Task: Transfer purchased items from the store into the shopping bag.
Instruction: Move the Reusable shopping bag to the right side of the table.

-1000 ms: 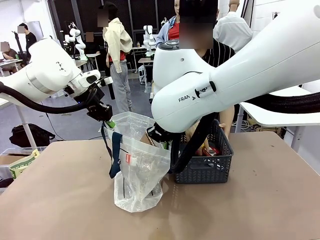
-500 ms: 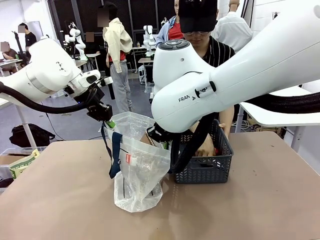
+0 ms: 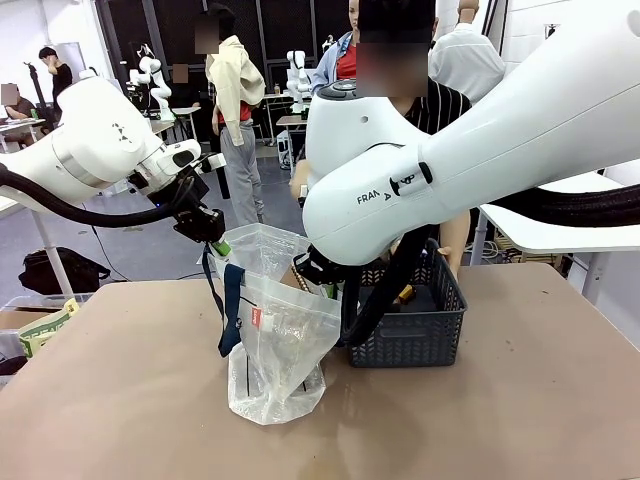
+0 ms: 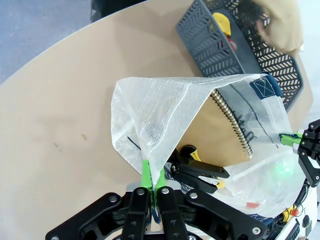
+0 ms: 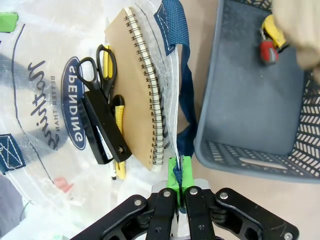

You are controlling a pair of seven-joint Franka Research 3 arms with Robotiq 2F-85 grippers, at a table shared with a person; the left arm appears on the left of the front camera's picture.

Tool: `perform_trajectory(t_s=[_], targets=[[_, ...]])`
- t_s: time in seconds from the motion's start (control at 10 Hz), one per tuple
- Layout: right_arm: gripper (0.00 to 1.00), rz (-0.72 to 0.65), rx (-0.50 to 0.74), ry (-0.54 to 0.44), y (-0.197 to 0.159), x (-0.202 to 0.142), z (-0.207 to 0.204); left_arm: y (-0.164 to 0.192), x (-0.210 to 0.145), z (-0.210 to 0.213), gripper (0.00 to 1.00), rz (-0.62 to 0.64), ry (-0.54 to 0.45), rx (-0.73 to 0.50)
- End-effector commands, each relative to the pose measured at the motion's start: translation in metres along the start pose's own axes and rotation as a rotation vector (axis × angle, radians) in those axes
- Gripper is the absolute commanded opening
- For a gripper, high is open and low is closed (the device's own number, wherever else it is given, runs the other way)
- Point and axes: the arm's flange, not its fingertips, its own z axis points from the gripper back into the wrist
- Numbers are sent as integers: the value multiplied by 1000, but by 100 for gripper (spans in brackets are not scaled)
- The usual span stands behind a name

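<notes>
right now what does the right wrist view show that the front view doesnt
Right wrist view: it looks down into the bag, where a spiral notebook, scissors and a black stapler lie. It shows the right end effector shut on the bag's edge.
Front view: the left end effector pinching the opposite edge, a navy handle hanging down, and a person's upper body beyond the table.
Both: the bag held open and the grey basket next to it.

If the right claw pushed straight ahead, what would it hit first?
The right gripper pinches the rim of the shopping bag; beyond that, probably the spiral edge of the notebook, though depth is unclear.
</notes>
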Motion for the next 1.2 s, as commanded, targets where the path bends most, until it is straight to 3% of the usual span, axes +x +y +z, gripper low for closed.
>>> perform_trajectory(t_s=[0.0, 1.1], targets=[[0, 0, -3, -10, -1, -3, 0, 2, 0, 1, 0, -2, -4, 4], [0, 0, -3, -10, -1, -3, 0, 2, 0, 1, 0, -2, -4, 4]])
